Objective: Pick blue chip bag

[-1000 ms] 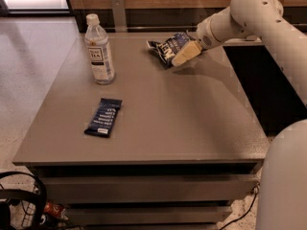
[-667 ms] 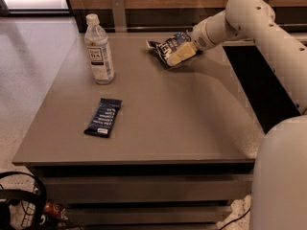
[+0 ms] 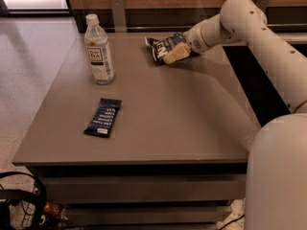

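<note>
The blue chip bag (image 3: 159, 45), crinkled navy with white lettering, lies at the far middle of the grey table (image 3: 182, 114). My gripper (image 3: 175, 53) reaches in from the right and lies low over the bag's right end, covering part of it. The white arm (image 3: 249, 23) runs back from it to the upper right. The bag rests on the table top.
A clear water bottle (image 3: 99, 51) stands upright at the far left. A flat dark blue bar wrapper (image 3: 103, 117) lies at the front left. A wooden wall with a metal bracket (image 3: 117, 13) backs the table. My white body (image 3: 278, 176) fills the lower right. Black cables (image 3: 19, 210) lie on the floor at the lower left.
My gripper has moved a little left and down, further onto the right end of the chip bag. The bag has shifted slightly left; the bottle and bar wrapper have not moved.
</note>
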You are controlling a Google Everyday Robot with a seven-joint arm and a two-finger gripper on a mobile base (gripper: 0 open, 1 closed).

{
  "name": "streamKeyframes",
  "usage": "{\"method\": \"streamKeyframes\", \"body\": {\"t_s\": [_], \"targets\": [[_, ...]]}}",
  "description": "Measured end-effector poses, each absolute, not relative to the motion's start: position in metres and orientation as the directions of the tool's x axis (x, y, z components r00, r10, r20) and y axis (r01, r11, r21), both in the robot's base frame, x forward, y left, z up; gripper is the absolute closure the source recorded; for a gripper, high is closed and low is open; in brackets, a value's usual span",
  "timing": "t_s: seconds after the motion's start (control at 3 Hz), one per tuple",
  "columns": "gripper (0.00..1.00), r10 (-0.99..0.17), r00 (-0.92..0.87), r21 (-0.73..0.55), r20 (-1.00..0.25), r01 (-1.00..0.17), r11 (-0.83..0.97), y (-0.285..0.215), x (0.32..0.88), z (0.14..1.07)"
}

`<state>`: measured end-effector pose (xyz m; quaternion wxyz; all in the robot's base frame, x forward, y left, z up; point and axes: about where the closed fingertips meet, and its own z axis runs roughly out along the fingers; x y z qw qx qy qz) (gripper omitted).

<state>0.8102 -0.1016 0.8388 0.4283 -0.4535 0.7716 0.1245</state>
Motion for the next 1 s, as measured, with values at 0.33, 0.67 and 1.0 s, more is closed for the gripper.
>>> {"method": "streamKeyframes", "body": {"t_s": [0.33,0.67,1.0], "targets": [[0.44,-0.594,-0.222,-0.193,-0.773,-0.809,0.555,-0.0993,0.8104,0.8365],[0.68,-0.594,-0.223,-0.19,-0.773,-0.812,0.552,-0.0964,0.8107,0.8337],[0.92,-0.595,-0.224,-0.187,-0.772,-0.815,0.549,-0.0936,0.811,0.8309]]}}
